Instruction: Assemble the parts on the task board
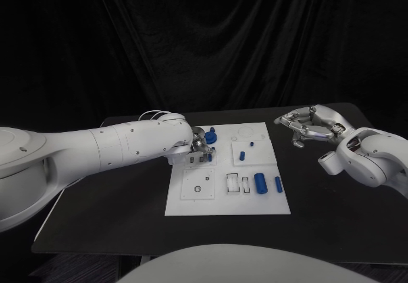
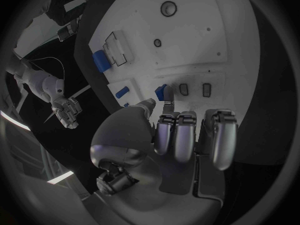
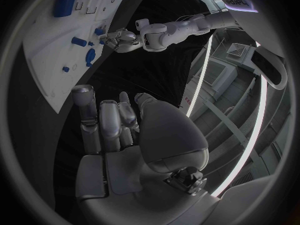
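One small blue part [image 2: 162,91], apparently pinched by the left hand [image 1: 199,147] over the task board [image 1: 191,203], may jam if tilted at its slot, while the right hand [image 1: 308,125], fingers loosely curled, holds nothing.

— What lies on the task board [image 1: 197,203]?
— Blue parts: a thick cylinder [image 1: 261,184] beside a slim rod [image 1: 278,184] near the right edge, a short peg [image 1: 242,156] further up, and a round one [image 1: 211,134] near the far left corner.

— And the left hand [image 1: 200,147]?
— It sits over the board's upper left section, fingers curled down at a small blue piece [image 1: 210,157]. Whether it grips that piece, I cannot tell.

— The right hand [image 1: 308,128]?
— Off the board, raised above the black table [image 1: 127,200] beyond its right edge, fingers bent and apart, holding nothing.
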`<state>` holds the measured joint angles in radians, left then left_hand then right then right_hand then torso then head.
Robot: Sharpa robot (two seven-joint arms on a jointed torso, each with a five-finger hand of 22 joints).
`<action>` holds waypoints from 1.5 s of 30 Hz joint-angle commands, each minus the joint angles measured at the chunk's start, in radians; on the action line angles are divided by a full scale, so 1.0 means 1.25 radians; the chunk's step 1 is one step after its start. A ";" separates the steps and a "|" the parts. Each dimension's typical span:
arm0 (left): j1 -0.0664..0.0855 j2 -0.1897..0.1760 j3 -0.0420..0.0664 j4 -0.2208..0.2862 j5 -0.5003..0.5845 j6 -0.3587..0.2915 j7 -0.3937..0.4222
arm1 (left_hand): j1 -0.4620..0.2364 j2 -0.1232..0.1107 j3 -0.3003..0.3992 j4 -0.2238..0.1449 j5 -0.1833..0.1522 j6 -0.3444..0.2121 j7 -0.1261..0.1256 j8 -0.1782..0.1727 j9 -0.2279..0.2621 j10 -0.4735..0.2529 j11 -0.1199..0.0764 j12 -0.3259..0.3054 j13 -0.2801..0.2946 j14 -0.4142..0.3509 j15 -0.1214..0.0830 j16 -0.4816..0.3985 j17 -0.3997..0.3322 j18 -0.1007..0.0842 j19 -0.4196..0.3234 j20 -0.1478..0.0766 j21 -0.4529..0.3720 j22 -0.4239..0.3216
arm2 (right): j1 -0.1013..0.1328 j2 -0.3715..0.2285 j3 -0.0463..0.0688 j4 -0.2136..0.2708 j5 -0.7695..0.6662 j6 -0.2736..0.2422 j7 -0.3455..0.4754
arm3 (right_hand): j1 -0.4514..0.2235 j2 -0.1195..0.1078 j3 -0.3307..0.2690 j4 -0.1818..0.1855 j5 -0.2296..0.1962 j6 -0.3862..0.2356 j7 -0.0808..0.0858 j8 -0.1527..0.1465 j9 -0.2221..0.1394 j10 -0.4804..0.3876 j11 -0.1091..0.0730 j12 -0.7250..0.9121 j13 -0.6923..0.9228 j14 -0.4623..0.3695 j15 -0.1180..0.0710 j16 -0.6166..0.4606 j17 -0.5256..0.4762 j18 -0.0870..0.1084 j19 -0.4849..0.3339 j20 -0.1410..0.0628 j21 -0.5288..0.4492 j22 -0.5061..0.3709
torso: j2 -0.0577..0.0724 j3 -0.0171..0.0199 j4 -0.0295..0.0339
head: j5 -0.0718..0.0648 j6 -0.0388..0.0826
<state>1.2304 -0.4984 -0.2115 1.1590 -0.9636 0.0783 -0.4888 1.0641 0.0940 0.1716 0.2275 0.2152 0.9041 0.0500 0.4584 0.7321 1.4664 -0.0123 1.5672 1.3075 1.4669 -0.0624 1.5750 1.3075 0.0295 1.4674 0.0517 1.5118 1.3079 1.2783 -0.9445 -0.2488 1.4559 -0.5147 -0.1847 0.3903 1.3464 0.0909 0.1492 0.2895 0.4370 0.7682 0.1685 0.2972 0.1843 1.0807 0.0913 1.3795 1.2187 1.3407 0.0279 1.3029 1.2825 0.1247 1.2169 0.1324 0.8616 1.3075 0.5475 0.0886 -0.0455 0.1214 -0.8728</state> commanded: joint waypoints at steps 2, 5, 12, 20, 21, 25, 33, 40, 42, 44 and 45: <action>-0.003 0.003 0.001 -0.003 -0.001 0.015 0.012 | -0.004 -0.001 0.004 -0.002 -0.002 -0.003 0.004 -0.002 0.001 0.083 -0.003 0.003 0.211 0.083 -0.004 -0.003 0.211 0.007 -0.001 -0.005 -0.005 0.083 | -0.003 0.001 0.001 -0.003 0.002 0.012 -0.010 | 0.001 0.006 -0.003 0.002 -0.001 -0.004 -0.001 0.005 -0.001 -0.001 0.001 0.004 -0.001 0.002 0.001 0.003 0.000 0.011 -0.001 0.002 -0.004 0.064 | 0.000 0.0001 -0.0001 | 0.001 0.000; -0.004 0.004 0.001 -0.004 -0.001 0.016 0.011 | -0.004 -0.001 0.004 -0.002 -0.002 -0.003 0.004 -0.002 0.001 0.083 -0.003 0.003 0.211 0.083 -0.004 -0.003 0.211 0.008 -0.002 -0.005 -0.006 0.080 | -0.003 0.001 0.001 -0.004 0.002 0.013 -0.010 | 0.001 0.006 -0.003 0.002 -0.001 -0.004 -0.001 0.005 -0.001 -0.001 0.001 0.004 -0.001 0.002 0.001 0.003 0.000 0.011 -0.001 0.002 -0.004 0.064 | 0.000 0.0004 -0.0011 | 0.003 0.000; -0.006 0.005 0.001 -0.004 -0.001 0.022 0.009 | 0.001 -0.002 0.008 -0.009 0.000 0.000 0.004 -0.010 0.003 0.083 -0.003 0.003 0.211 0.083 -0.003 -0.003 0.211 0.008 -0.003 -0.005 -0.007 0.080 | -0.003 0.002 0.001 -0.005 0.002 0.017 -0.013 | 0.001 0.006 -0.003 0.002 -0.001 -0.004 -0.001 0.005 -0.001 -0.001 0.001 0.004 -0.001 0.002 0.001 0.003 0.000 0.011 -0.001 0.002 -0.004 0.064 | -0.001 0.0005 0.0000 | 0.002 0.000; -0.006 0.007 0.001 -0.006 -0.001 0.026 0.010 | 0.006 -0.005 0.012 -0.019 0.004 0.002 0.004 -0.019 0.005 0.083 -0.003 0.003 0.211 0.083 -0.003 -0.003 0.211 0.008 -0.004 -0.005 -0.009 0.078 | -0.003 0.003 0.001 -0.006 0.002 0.021 -0.016 | 0.000 0.007 -0.003 0.002 -0.001 -0.005 -0.001 0.005 -0.001 -0.002 0.001 0.004 -0.002 0.002 0.001 0.002 -0.001 0.011 -0.001 0.002 -0.005 0.064 | -0.001 0.0001 -0.0005 | 0.004 0.000; -0.006 0.007 0.001 -0.006 -0.001 0.026 0.010 | 0.006 -0.005 0.012 -0.019 0.004 0.002 0.004 -0.019 0.005 0.083 -0.003 0.003 0.211 0.083 -0.003 -0.003 0.211 0.008 -0.004 -0.005 -0.009 0.078 | -0.004 0.003 0.001 -0.006 0.002 0.022 -0.017 | 0.000 0.007 -0.003 0.002 -0.001 -0.005 -0.001 0.005 -0.001 -0.002 0.001 0.004 -0.002 0.002 0.001 0.002 -0.001 0.011 -0.001 0.002 -0.005 0.064 | -0.001 0.0000 -0.0005 | 0.005 0.000; -0.006 0.006 0.001 -0.006 -0.001 0.029 0.010 | 0.008 -0.007 0.015 -0.026 0.008 0.004 0.004 -0.026 0.007 0.083 -0.003 0.003 0.211 0.083 -0.003 -0.003 0.211 0.009 -0.004 -0.005 -0.010 0.077 | -0.004 0.003 0.001 -0.007 0.002 0.024 -0.019 | 0.000 0.008 -0.003 0.001 -0.001 -0.006 -0.001 0.005 -0.001 -0.003 0.001 0.004 -0.002 0.002 0.001 0.002 -0.002 0.011 -0.002 0.002 -0.007 0.063 | 0.000 0.0001 -0.0004 | 0.005 0.000; -0.007 0.005 0.001 -0.006 -0.001 0.026 0.019 | 0.018 -0.010 0.045 -0.059 0.052 0.011 0.005 -0.061 0.008 0.083 -0.002 0.003 0.211 0.083 -0.003 -0.003 0.211 0.010 -0.007 -0.004 -0.015 0.072 | -0.004 0.002 0.001 -0.006 0.002 0.027 -0.024 | 0.002 0.008 -0.002 0.000 0.000 -0.007 -0.002 0.006 -0.001 -0.004 0.001 0.004 -0.003 0.002 0.001 0.002 -0.002 0.011 -0.002 0.002 -0.007 0.063 | 0.000 0.0003 -0.0006 | 0.007 0.000; -0.007 0.003 0.001 -0.006 -0.001 0.027 0.023 | 0.023 -0.025 0.106 -0.109 0.125 0.026 0.002 -0.084 0.021 0.083 -0.005 0.003 0.211 0.083 -0.005 -0.003 0.211 0.010 -0.006 -0.006 -0.017 0.073 | -0.004 0.002 0.001 -0.005 0.002 0.031 -0.028 | 0.004 0.008 -0.002 -0.001 0.001 -0.007 -0.002 0.006 -0.002 -0.005 0.001 0.004 -0.004 0.001 0.001 0.002 -0.003 0.012 -0.003 0.002 -0.008 0.063 | 0.000 0.0005 -0.0011 | 0.008 0.000; -0.007 0.002 0.001 -0.006 -0.001 0.027 0.022 | 0.021 -0.031 0.128 -0.125 0.139 0.031 0.002 -0.089 0.026 0.083 -0.006 0.003 0.211 0.083 -0.006 -0.003 0.211 0.010 -0.006 -0.007 -0.018 0.074 | -0.004 0.001 0.001 -0.005 0.002 0.032 -0.029 | 0.004 0.008 -0.002 -0.001 0.001 -0.007 -0.002 0.006 -0.002 -0.005 0.001 0.004 -0.004 0.001 0.001 0.002 -0.003 0.012 -0.003 0.002 -0.008 0.063 | 0.000 0.0003 -0.0007 | 0.009 0.000; -0.007 0.000 0.001 -0.006 -0.001 0.027 0.021 | 0.017 -0.035 0.143 -0.135 0.147 0.033 0.001 -0.092 0.030 0.083 -0.006 0.003 0.211 0.083 -0.007 -0.003 0.211 0.010 -0.005 -0.007 -0.018 0.074 | -0.004 0.001 0.001 -0.004 0.002 0.033 -0.031 | 0.004 0.008 -0.002 -0.001 0.001 -0.007 -0.002 0.007 -0.002 -0.008 0.001 0.003 -0.006 0.001 0.001 0.001 -0.003 0.012 -0.004 0.002 -0.011 0.062 | 0.000 0.0002 -0.0005 | 0.009 0.000; -0.007 -0.001 0.001 -0.006 -0.001 0.026 0.020 | 0.012 -0.039 0.159 -0.145 0.158 0.035 0.001 -0.095 0.034 0.083 -0.006 0.003 0.211 0.083 -0.007 -0.003 0.211 0.010 -0.006 -0.008 -0.019 0.074 | -0.004 0.000 0.001 -0.004 0.002 0.033 -0.031 | 0.004 0.008 -0.002 -0.001 0.001 -0.007 -0.002 0.007 -0.002 -0.008 0.001 0.003 -0.006 0.001 0.001 0.001 -0.003 0.012 -0.004 0.002 -0.011 0.062 | 0.000 0.0003 -0.0005 | 0.009 0.000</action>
<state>1.2232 -0.4985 -0.2111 1.1513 -0.9640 0.1029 -0.4787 1.0824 0.0541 0.3557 0.0551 0.4040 0.9423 0.0521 0.3423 0.7730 1.4666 -0.0121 1.5672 1.3075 1.4668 -0.0623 1.5750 1.3075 0.0295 1.4637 0.0480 1.4918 1.3075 1.2760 -0.9424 -0.2488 1.4488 -0.5146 -0.1570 0.3703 1.3504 0.0949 0.1492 0.2895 0.4370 0.7646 0.1648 0.3014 0.1837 1.0771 0.0949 1.3794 1.2125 1.3407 0.0279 1.3026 1.2791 0.1248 1.2169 0.1324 0.8517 1.3073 0.5472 0.0889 -0.0466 0.1321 -0.8728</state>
